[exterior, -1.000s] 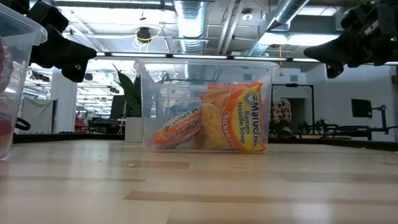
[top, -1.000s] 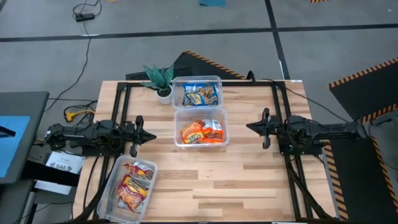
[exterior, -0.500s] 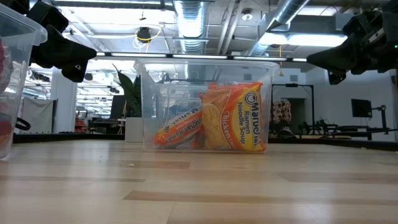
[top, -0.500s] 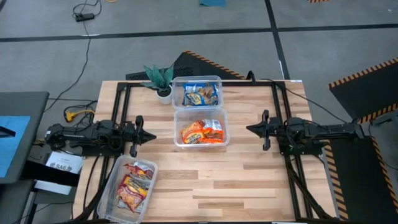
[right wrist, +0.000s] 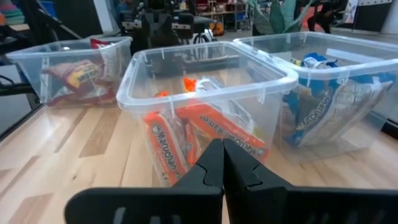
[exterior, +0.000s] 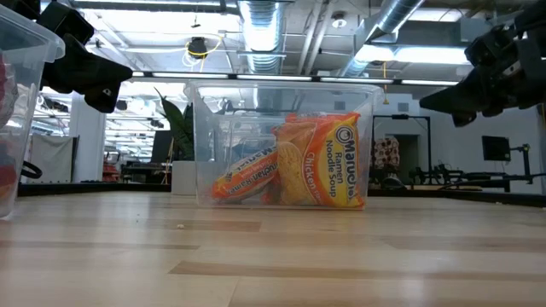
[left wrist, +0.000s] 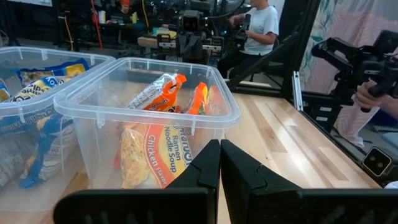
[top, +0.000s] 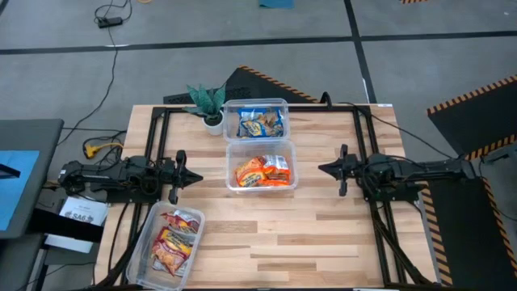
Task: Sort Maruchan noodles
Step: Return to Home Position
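Maruchan noodles (top: 262, 171) sorted by colour in three clear tubs (top: 150, 234) on desk (top: 323, 234).
Orange packets (exterior: 324, 162) in middle tub (top: 229, 166) on edge, long axes tilted upward; left gripper (top: 196, 175), right gripper (top: 323, 168) flanking, fingers pressed together.

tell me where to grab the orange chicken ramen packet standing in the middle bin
Probably by its top edge, coming straight down through the open top. The orange chicken packet stands roughly upright, leaning inside the middle bin, and the clear walls close off every side. Pinch across its two flat faces, where it is thinnest.
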Controlling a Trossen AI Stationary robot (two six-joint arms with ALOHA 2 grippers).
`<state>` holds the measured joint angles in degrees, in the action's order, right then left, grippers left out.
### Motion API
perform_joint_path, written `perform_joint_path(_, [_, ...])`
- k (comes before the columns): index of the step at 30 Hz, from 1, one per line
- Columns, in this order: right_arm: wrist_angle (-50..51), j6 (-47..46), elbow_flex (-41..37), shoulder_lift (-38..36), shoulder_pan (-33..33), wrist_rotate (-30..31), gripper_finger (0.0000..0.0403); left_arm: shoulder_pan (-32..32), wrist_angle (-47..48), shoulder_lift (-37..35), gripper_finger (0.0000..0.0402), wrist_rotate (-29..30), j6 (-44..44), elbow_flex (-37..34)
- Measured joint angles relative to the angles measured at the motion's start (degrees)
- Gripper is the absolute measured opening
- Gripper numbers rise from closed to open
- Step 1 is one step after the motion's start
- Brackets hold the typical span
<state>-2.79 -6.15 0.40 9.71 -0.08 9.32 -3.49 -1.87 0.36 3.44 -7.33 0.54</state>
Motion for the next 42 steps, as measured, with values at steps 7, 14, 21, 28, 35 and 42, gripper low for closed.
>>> perform_joint_path(7, [0.2, 0.2, 0.0, 1.5, 0.0, 0.0, 0.0016, 0.0, 0.0, 0.0, 0.0000, 0.0, 0.0, 0.0])
perform_joint_path(14, [0.3, 0.2, 0.0, 1.6, 0.0, 0.0, 0.0016, 0.0, 0.0, 0.0, 0.0000, 0.0, 0.0, 0.0])
perform_joint_path(21, [0.4, 0.2, -0.1, 1.6, 0.0, 0.0, 0.0016, 0.0, 0.0, 0.0, 0.0000, 0.0, 0.0, 0.0])
perform_joint_path(28, [0.4, 0.2, -0.1, 1.2, 0.0, -0.1, 0.0016, 0.0, 0.0, 0.0, 0.0000, 0.0, 0.0, 0.0])
perform_joint_path(35, [0.4, 0.1, -0.1, -4.9, 0.0, -0.1, 0.0016, 0.0, 0.0, 0.0, 0.0000, 0.0, 0.0, 0.0])
perform_joint_path(42, [-0.6, 0.1, -0.1, -9.6, 0.0, -0.2, 0.0016, 0.0, 0.0, 0.0, 0.0000, 0.0, 0.0, 0.0])
